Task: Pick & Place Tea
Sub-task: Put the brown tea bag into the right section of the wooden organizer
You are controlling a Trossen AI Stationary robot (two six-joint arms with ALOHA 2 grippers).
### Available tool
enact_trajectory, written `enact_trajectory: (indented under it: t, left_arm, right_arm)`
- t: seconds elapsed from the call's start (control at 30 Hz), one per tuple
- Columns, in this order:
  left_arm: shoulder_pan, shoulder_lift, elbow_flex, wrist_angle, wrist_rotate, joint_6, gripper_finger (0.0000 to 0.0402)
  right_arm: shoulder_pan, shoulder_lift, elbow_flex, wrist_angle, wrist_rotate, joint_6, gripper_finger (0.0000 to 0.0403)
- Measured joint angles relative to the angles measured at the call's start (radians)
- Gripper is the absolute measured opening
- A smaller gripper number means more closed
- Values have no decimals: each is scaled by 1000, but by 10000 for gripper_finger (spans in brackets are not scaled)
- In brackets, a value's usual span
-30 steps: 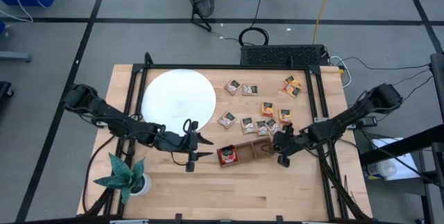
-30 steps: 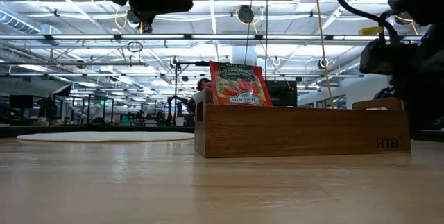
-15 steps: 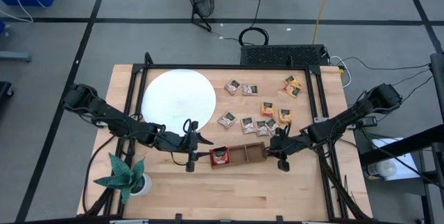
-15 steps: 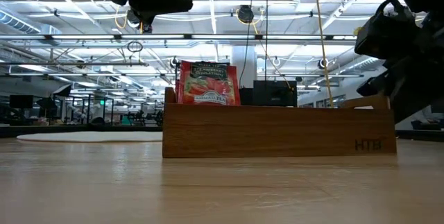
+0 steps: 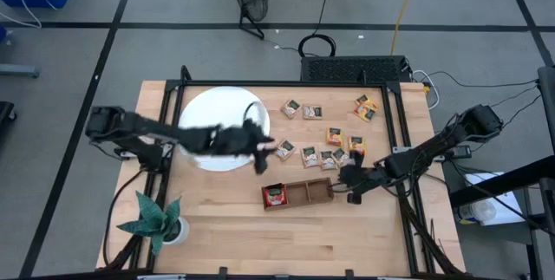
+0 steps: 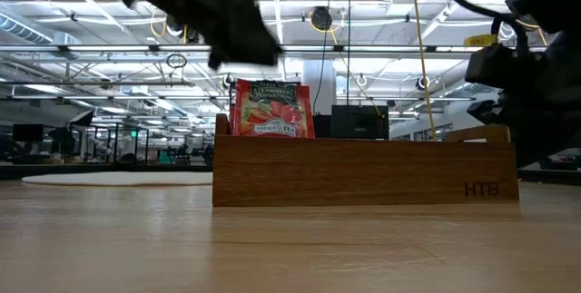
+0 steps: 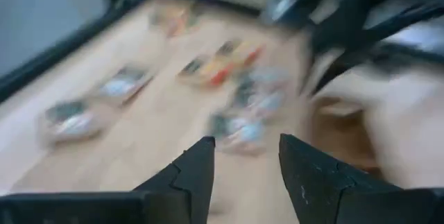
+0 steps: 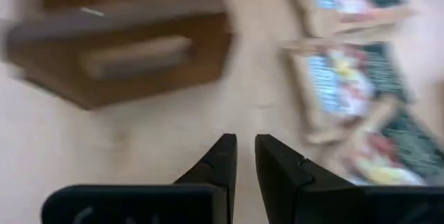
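Tea tray lengthwise along the table's near edge, at least 2 red sachets standing in it.

I see the wooden tray [image 5: 297, 194] with its long axis parallel to the table's [image 5: 347, 245] near edge; the red sachets stand upright in its left-end compartment, faces toward the near edge. Loose sachets [image 5: 328, 154] lie flat just behind the tray. My left gripper [image 5: 258, 152] hangs over the white disc's [image 5: 201, 111] right rim, fingers [image 7: 198, 172] spread, empty. My right gripper [image 5: 349, 179] sits beside the tray's right end, fingers nearly pressed together, pinching nothing.
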Motion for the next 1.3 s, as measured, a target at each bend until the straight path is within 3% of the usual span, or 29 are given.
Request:
enact_trajectory:
  t: [0.1,0.2,0.3,0.63,0.83,1.07,1.3]
  left_arm:
    - [131,84,127,-265,20,131,166]
    - [223,192,263,-471,12,379,166]
    - [262,323,400,-574,-1,561,166]
    - [389,660,787,-734,106,464,166]
    - [426,748,876,-774,134,445,166]
    - [420,754,883,-775,139,623,166]
    - [439,753,883,-762,130,575,166]
  right_arm:
    - [0,0,0,-35,76,-27,43]
    - [0,0,-1,-40,123,-72,43]
    - [-2,0,-1,-37,146,-107,43]
    - [-53,0,-79,75,147,-136,43]
    - [-92,-1,-107,79,147,-123,43]
    - [-98,-1,-129,118,148,-121,43]
    - [-98,-6,-129,131,139,-121,43]
